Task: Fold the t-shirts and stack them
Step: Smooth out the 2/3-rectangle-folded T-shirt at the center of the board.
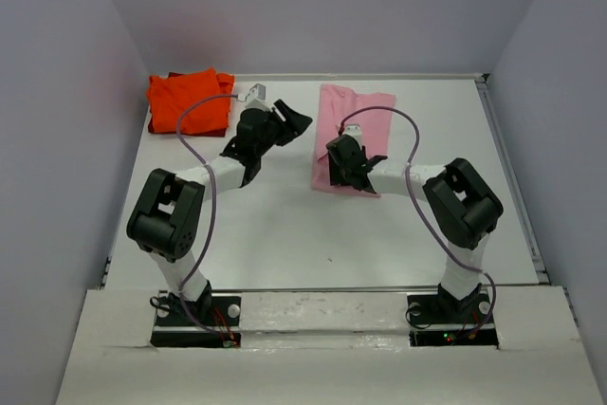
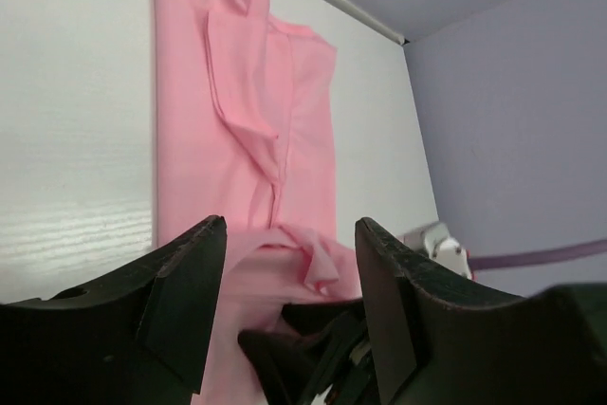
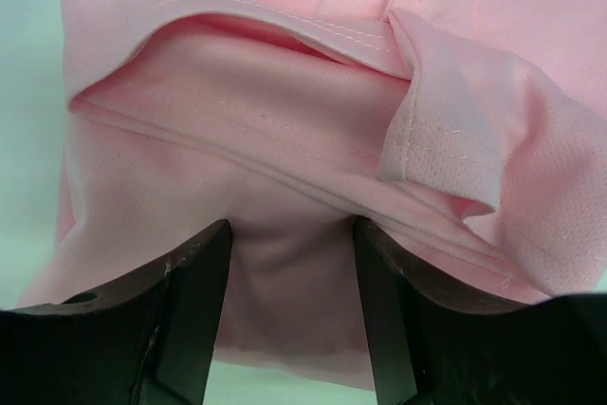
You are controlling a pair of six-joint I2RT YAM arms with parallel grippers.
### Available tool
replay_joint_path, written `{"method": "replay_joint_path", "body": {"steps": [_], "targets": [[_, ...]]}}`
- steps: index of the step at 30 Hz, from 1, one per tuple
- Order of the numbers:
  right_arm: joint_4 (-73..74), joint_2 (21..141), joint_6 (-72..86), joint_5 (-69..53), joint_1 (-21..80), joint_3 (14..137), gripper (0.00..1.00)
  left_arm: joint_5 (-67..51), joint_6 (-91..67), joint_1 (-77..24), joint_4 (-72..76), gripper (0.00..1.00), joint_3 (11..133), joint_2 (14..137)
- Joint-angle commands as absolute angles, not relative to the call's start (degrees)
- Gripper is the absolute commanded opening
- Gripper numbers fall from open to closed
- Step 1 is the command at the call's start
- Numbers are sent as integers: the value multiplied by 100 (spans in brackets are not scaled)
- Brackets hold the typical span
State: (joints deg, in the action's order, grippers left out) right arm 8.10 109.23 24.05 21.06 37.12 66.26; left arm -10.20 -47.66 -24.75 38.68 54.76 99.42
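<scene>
- While my left gripper [image 1: 292, 123] hangs above the table [image 1: 313, 225], its two black fingers stand wide apart with nothing between them.
- It sits in the gap between the two shirts, touching neither, and points toward the light pink t-shirt [image 1: 365, 116].
- From my left wrist I look along that pink shirt: it lies flat on the white tabletop as a long, narrow strip, with one sleeve [image 2: 242, 92] folded inward on top of it.
- My right gripper [image 1: 343, 160] is over the near end of the pink shirt, low above the cloth.
- Its fingers are also parted, and from my right wrist I see pink fabric filling the space between and beyond them.
- Whether the fingertips press on the cloth I cannot tell; no fold is pinched between them.
- Just ahead of those fingers the cloth is layered, with a stitched hem [image 3: 285, 21] curling up over a lower layer and a second stitched edge lapping in from the right.
- The bright orange-red t-shirt [image 1: 188, 101] lies in the far left corner of the table, bunched into a rough rectangle, well apart from the pink one.
- The pink shirt sits toward the far edge, right of centre, its long side running from far to near.
- A purple cable [image 1: 204, 111] loops from my left arm over the near edge of the orange-red shirt.
</scene>
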Motion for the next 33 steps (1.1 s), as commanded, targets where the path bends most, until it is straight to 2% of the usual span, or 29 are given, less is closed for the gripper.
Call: {"method": "replay_joint_path", "body": {"steps": [1, 5, 10, 12, 18, 21, 24, 28, 33], "targets": [[1380, 10767, 2847, 1784, 4174, 5846, 60, -879, -4333, -2426, 3419, 66, 5634, 9651], [1345, 10416, 2979, 2020, 4254, 5477, 59, -774, -4210, -2408, 3349, 66, 5564, 9528], [1204, 10301, 2831, 2592, 4254, 5581, 60, -800, -4184, -2391, 3042, 66, 5721, 9405], [1204, 10327, 2760, 2724, 4254, 5800, 60, -800, -4096, -2391, 2744, 66, 5993, 9343], [1204, 10239, 2602, 2646, 4254, 6301, 60, -308, -3148, -2338, 435, 66, 7697, 9158], [1248, 10178, 2566, 2593, 4254, 6477, 60, -237, -2691, -2285, 97, 66, 8209, 9088], [1301, 10221, 2461, 2575, 4254, 6688, 60, -246, -2654, -2136, 140, 66, 7929, 8860], [1362, 10572, 2347, 2715, 4254, 6934, 60, -562, -3040, -1934, 1070, 66, 7094, 8491], [1406, 11170, 2364, 2812, 4254, 7250, 60, -871, -3112, -1749, 1046, 66, 7058, 8315]]}}
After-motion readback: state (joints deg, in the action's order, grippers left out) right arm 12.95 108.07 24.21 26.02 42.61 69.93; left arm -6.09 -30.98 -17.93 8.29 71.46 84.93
